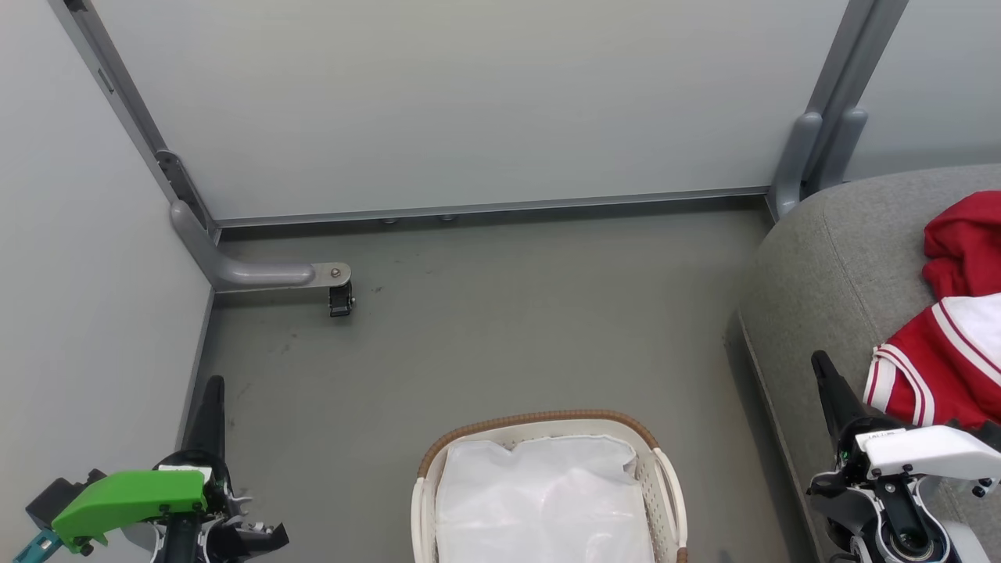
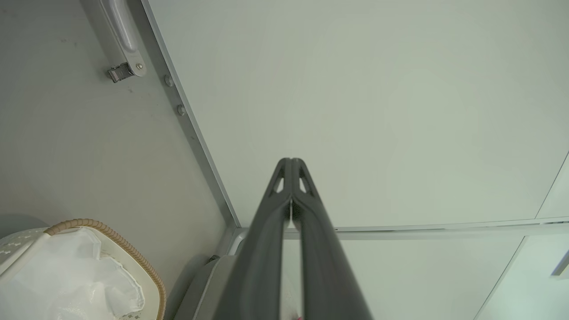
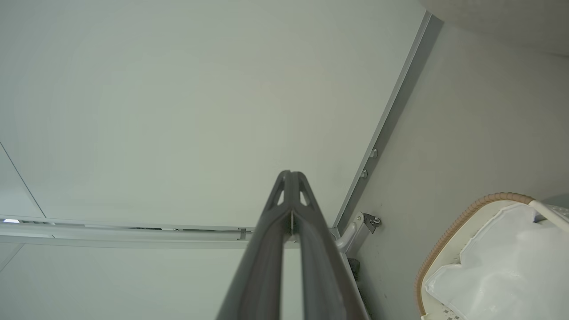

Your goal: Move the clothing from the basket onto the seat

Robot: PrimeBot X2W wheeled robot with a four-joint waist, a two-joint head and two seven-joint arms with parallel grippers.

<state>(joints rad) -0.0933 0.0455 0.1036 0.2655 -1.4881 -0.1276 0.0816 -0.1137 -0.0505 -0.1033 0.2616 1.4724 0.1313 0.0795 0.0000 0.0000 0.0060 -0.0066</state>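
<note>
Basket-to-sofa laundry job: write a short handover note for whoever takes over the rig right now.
Left end effector: shut, empty, off to the left of the basket.
Right end effector: shut, empty, by the seat edge.
Clothing: plain red garment and striped jersey both lie on the seat.
Done: the basket's visible inside holds just its white liner, no red.
Left: check the basket's near end, cut off in the head view; probably nothing more.

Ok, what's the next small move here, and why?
Probably tilt the head down a little to check the near end of the basket, which the frame cuts off. The part in view holds its white liner and nothing red, the red clothing lies on the seat, and the left gripper and right gripper are shut and empty.
</note>
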